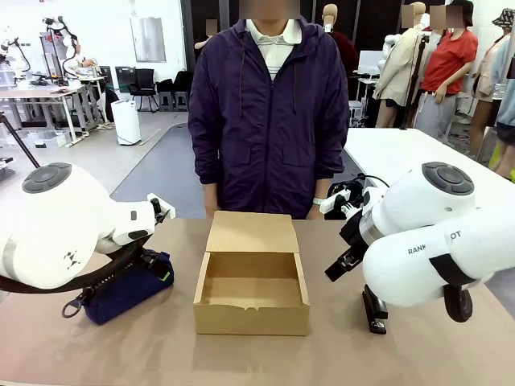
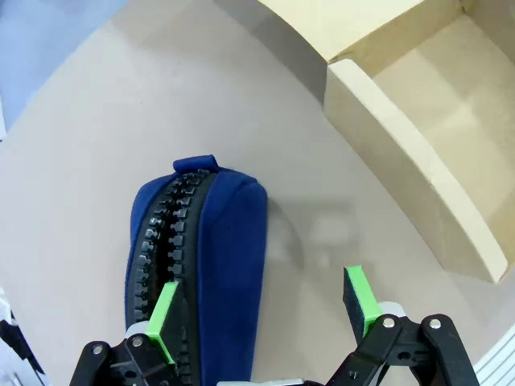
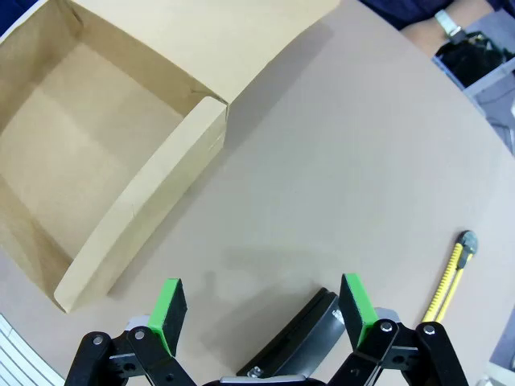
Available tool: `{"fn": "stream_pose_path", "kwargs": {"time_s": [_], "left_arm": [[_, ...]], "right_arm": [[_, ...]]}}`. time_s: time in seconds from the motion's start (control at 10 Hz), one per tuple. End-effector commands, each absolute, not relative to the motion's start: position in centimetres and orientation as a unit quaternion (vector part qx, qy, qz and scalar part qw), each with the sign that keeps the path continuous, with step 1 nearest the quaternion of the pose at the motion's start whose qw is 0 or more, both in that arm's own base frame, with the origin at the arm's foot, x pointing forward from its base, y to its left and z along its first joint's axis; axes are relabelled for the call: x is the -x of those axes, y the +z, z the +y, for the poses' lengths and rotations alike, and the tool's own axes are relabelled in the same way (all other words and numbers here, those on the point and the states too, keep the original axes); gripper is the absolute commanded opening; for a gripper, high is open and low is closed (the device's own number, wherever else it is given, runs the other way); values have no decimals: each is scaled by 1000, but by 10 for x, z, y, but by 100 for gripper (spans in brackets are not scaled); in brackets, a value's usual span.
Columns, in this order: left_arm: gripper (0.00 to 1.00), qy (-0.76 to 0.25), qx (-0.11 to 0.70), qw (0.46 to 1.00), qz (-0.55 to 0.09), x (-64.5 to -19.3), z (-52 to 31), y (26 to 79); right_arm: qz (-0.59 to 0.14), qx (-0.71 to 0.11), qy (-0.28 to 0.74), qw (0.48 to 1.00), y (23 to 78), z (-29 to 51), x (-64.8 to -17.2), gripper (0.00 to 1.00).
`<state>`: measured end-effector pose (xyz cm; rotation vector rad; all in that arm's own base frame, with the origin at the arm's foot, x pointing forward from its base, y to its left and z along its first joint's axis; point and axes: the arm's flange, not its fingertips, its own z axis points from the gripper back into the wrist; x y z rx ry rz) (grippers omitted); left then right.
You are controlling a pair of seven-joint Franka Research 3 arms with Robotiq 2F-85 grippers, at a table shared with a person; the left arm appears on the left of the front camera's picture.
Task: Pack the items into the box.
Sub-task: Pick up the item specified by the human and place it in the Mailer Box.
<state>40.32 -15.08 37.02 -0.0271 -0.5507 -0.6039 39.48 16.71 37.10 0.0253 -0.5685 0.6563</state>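
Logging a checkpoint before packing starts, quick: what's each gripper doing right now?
Left gripper: open, holding nothing; navy pouch ahead of its fingers.
Right gripper: open, holding nothing; black stapler ahead of its fingers.

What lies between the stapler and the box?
Nothing. In the right wrist view, the stretch of table between the stapler and the box is bare; the yellow utility knife lies on the stapler's far side, away from the box.

box open, centre | navy pouch left of it | black stapler right of it
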Motion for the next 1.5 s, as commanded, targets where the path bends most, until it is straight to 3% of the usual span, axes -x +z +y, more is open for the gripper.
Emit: {"fn": "stream_pose_path", "kwargs": {"time_s": [0.0,0.7,0.8,1.0,1.1,1.4], "left_arm": [[100,-294,13,917,-268,-403,-151,370],[100,-294,13,918,-268,-403,-151,370],[100,-347,106,908,-212,-402,-143,391],[100,-314,262,901,-144,-408,-129,464],[100,-319,347,873,-129,-404,-109,498],[100,-261,503,804,-181,-380,22,556]], "right_arm": [[-275,-12,318,907,371,167,-395,100],[-275,-12,318,907,371,167,-395,100],[-229,-63,307,921,392,161,-395,100],[-191,-182,228,937,453,143,-388,100],[-180,-244,228,925,483,132,-374,100],[-229,-436,155,856,536,24,-316,100]]}}
